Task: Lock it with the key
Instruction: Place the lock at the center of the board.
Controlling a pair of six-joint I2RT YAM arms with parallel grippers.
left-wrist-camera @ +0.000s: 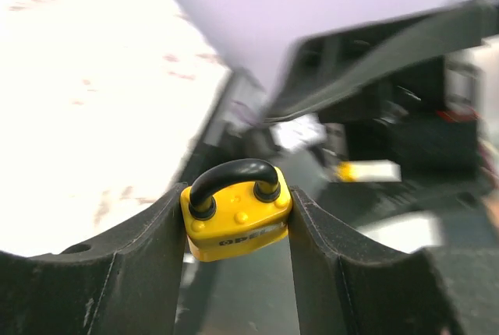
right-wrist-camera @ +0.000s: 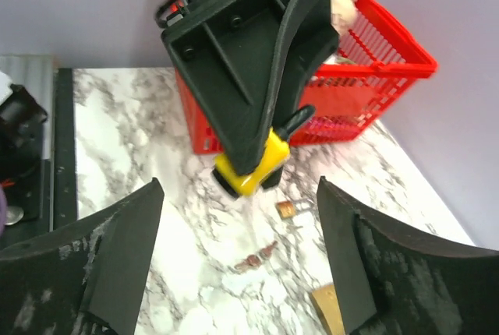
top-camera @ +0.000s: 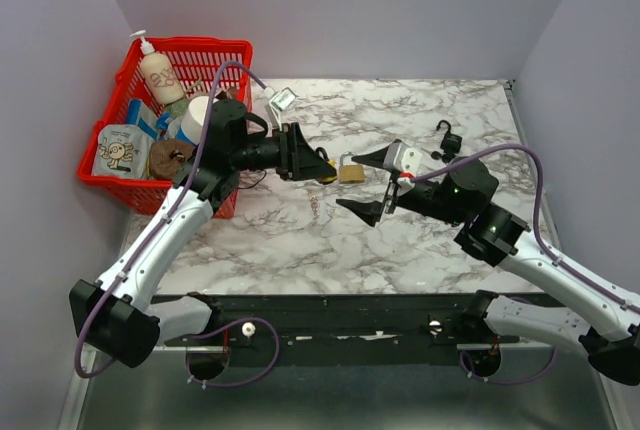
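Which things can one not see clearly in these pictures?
Keyhole of the yellow padlock: clear in no view; the left gripper hides it from above.
Left wrist view: everything behind the padlock is blurred.
The brass padlock: cut by the bottom edge of the right wrist view.
The small metal bits on the table: too small to call keys.
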